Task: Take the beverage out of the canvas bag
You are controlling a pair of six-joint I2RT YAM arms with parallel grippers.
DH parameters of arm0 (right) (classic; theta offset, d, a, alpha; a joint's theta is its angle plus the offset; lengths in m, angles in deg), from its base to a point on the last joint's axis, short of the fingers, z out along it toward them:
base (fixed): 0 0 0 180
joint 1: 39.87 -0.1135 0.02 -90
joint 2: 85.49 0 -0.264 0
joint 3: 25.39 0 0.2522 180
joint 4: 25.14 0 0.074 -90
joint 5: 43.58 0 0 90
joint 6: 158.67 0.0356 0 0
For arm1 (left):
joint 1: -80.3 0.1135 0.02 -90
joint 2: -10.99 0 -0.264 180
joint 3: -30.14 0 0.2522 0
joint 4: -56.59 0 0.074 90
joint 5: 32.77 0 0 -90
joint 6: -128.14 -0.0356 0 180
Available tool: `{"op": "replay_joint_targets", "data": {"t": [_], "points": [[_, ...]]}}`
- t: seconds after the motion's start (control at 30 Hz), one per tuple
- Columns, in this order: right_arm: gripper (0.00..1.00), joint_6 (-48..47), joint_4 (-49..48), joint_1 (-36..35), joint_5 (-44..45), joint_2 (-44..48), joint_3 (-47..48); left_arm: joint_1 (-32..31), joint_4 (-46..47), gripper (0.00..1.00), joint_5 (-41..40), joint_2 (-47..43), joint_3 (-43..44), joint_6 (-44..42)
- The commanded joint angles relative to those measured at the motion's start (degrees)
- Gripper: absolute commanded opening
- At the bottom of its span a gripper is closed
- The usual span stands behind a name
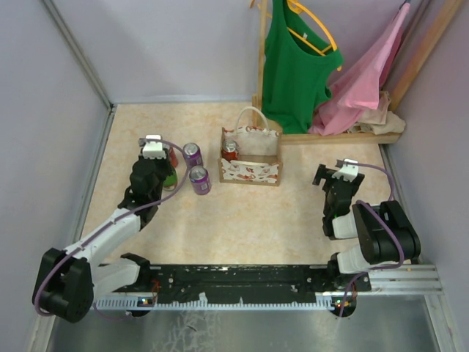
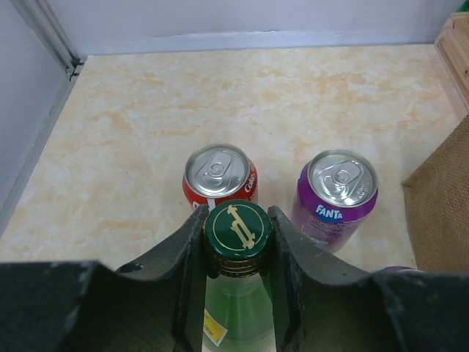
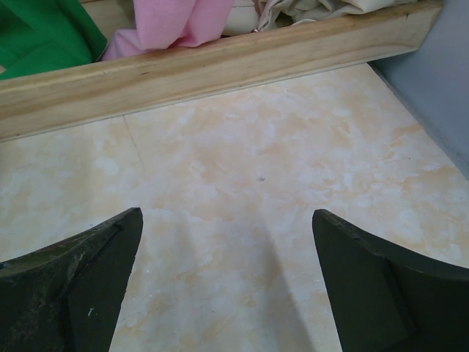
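Observation:
The canvas bag (image 1: 251,163) stands upright mid-table, cream with a red pattern, and its brown side edge shows in the left wrist view (image 2: 442,207). A red can (image 1: 230,151) stands inside it. My left gripper (image 1: 165,173) (image 2: 235,222) is left of the bag, shut on the neck of a green glass bottle (image 2: 237,231) just under its green cap. The bottle (image 1: 170,177) is upright. My right gripper (image 1: 330,178) (image 3: 227,224) is open and empty, low over bare table right of the bag.
A red cola can (image 2: 218,174) and a purple Fanta can (image 2: 338,195) stand just beyond the bottle. Another purple can (image 1: 200,180) stands nearer the bag. A wooden rack base (image 3: 220,62) with a green top (image 1: 293,66) and a pink garment (image 1: 366,81) is at the back right.

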Motion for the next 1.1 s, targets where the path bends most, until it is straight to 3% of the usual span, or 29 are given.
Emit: {"op": "replay_joint_targets", "data": {"t": [0.0,0.53,0.57,0.63,0.7,0.73,1.07], "points": [[0.99,-0.1,-2.5,0.3,0.2,0.4,1.2,2.1,12.3,0.00,3.4,-0.4,-1.2,4.5],[0.99,0.0,-2.4,0.3,0.2,0.4,1.2,4.5,19.9,0.02,13.5,5.7,-3.2,8.4],[0.99,0.0,-2.4,0.3,0.2,0.5,1.2,4.5,19.1,0.07,13.3,5.8,-2.8,8.4],[0.99,0.0,-2.4,0.3,0.2,0.5,1.2,4.5,17.7,0.27,12.9,5.6,-2.5,8.3],[0.99,0.0,-2.4,0.3,0.2,0.5,1.2,4.5,16.7,0.89,12.5,5.2,-2.2,8.1],[0.99,0.0,-2.4,0.3,0.2,0.5,1.2,4.5,16.1,0.98,12.3,5.0,-2.0,7.9],[0.99,0.0,-2.4,0.3,0.2,0.5,1.2,4.3,12.0,1.00,16.4,2.8,3.4,4.4]]}}
